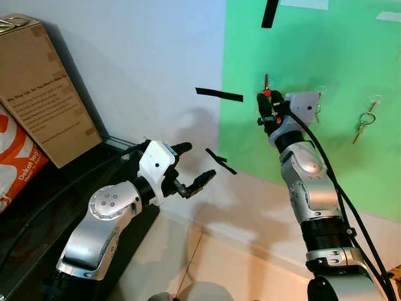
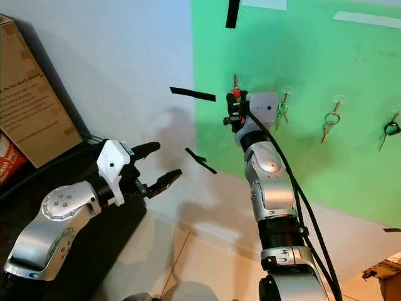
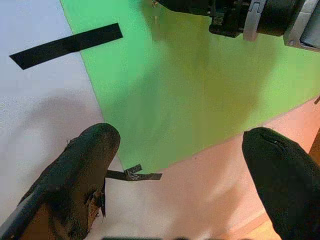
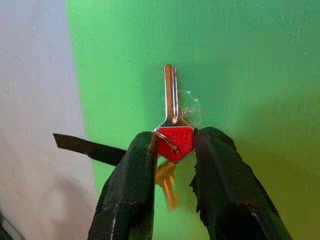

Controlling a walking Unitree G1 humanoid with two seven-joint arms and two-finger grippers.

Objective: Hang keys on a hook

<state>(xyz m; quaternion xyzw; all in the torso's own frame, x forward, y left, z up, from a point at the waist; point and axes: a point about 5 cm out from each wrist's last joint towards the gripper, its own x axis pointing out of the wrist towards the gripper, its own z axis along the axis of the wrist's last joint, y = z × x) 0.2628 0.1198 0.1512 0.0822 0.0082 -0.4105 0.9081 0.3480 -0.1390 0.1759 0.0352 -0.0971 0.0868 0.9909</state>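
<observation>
Red-headed key [image 4: 174, 142] is clamped in the right gripper [image 4: 173, 150] against the green sheet [image 1: 326, 56]; a clear hook [image 4: 191, 107] is barely discernible behind. Left gripper [image 1: 191, 168] is held apart.

Green sheet [image 1: 326, 56] covers the wall directly ahead of the right gripper. Black tape strips [image 1: 218, 95] sit left of it; cardboard box [image 1: 44, 88] far left.
</observation>
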